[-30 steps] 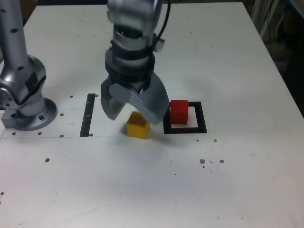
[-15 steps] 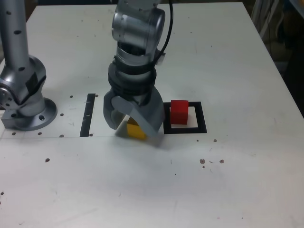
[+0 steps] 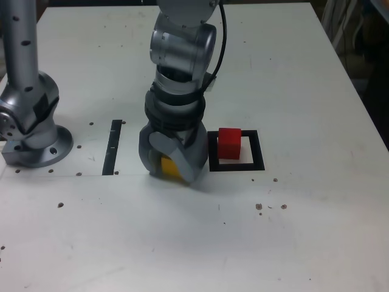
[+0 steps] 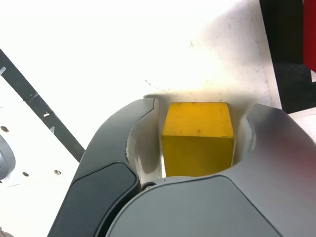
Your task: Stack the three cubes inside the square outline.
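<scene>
While the red cube [image 3: 229, 143] sits inside the square outline [image 3: 237, 165], one placement looks done. The hand [image 3: 172, 168] is down on the surface [image 3: 292, 91], jaws narrow around the yellow cube [image 4: 197, 136], just beside the outline on the exterior view's left; firm contact unclear. Green cube not seen. White surface is speckled, with a black strip [image 3: 112, 148]; room edges dark

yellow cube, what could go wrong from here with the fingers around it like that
1. The fingers sit around the yellow cube with a gap visible on one side, so it may twist or slip as they shut or lift.
2. The red cube sits toward one edge of the outline, so the yellow one may land off-centre and tip.
3. No green cube is in view.
</scene>
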`<state>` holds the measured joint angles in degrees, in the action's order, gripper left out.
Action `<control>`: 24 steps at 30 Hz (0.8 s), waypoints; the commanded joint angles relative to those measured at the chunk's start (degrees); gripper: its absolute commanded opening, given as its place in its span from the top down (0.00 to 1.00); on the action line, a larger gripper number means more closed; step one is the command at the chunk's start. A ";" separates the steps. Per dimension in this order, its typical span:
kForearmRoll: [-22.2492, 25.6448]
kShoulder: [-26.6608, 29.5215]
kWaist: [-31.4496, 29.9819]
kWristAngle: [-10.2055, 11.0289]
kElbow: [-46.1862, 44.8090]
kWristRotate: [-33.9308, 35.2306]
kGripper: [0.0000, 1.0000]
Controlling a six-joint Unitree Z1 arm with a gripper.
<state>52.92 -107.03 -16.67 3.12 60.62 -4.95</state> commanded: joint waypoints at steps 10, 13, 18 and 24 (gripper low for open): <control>1.08 0.47 -0.11 -0.05 1.24 0.32 0.75; 2.47 1.59 -0.11 0.43 2.20 0.51 0.77; 7.95 4.35 -0.11 2.46 6.01 1.81 0.80; 17.69 5.15 -0.06 5.26 16.10 2.19 0.80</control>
<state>69.95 -102.28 -16.68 8.17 75.43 -2.80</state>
